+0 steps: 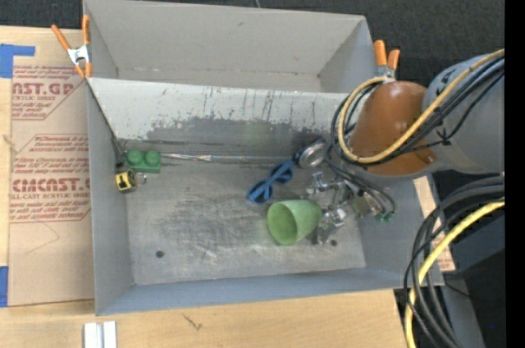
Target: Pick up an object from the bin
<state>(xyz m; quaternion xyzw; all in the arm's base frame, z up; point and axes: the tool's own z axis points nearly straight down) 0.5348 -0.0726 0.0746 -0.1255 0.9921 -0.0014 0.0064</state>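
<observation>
Pincer (330,225) indistinct; arm (463,121) cut off rt

The arm (480,121) reaches in from the right, orange wrist cover (394,129) uppermost, pincer (332,215) lowered.

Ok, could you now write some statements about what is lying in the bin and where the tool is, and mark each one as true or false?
1. The green cup lies on its side on the floor of the bin. True.
2. The green block lies right next to the green cup. False: it is at the bin's left end, far from the cup, beside a small yellow and black thing.
3. The blue glasses lie close to the cup, on its back-wall side. True.
4. The tool is over the left end of the bin. False: it is at the right side, close beside the green cup.
</observation>
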